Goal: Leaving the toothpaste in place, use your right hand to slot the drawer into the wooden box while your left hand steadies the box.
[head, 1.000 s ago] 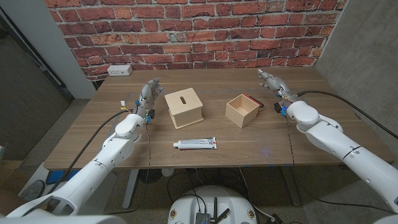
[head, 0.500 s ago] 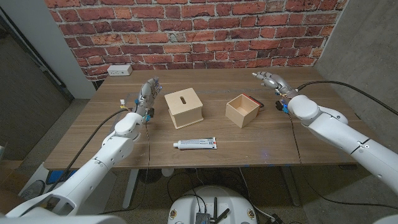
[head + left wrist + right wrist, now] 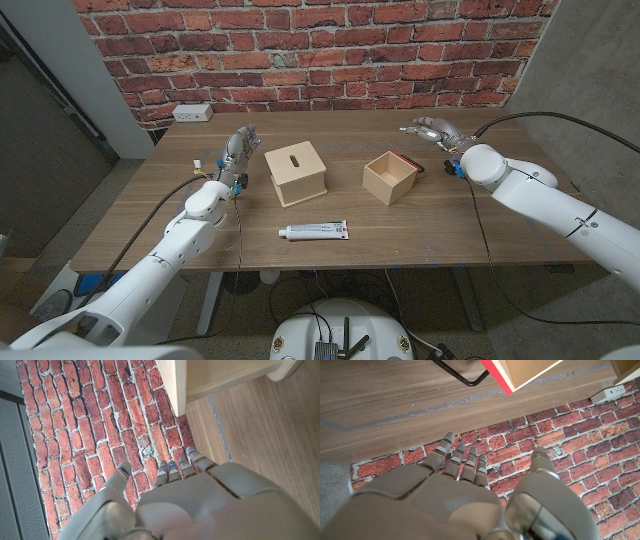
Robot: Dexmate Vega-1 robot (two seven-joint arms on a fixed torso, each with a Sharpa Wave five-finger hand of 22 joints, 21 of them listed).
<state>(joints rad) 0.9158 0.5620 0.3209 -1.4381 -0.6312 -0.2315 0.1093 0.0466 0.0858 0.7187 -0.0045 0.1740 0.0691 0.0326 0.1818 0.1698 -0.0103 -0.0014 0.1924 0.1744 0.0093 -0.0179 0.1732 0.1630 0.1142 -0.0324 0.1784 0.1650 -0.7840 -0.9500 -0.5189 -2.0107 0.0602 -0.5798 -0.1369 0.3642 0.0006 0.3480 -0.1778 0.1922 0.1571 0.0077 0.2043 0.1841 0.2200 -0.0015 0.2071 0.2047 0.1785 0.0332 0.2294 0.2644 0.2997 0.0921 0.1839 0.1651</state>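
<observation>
The right hand (image 3: 433, 131) is open and holds nothing. The drawer (image 3: 390, 176) sits near it, toward the robot. The left hand (image 3: 238, 150) (also holding nothing) waits just beside the wooden box (image 3: 296, 172). I think the right hand should grab the drawer gently, away from the toothpaste (image 3: 315, 232)

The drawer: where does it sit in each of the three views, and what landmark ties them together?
Head view: the drawer stands open-topped right of centre on the table.
Left wrist view: not in it; the pale wood there is the wooden box.
Right wrist view: its red-edged corner is at the top edge, by its black handle.
Shared landmark: the brick wall.
</observation>
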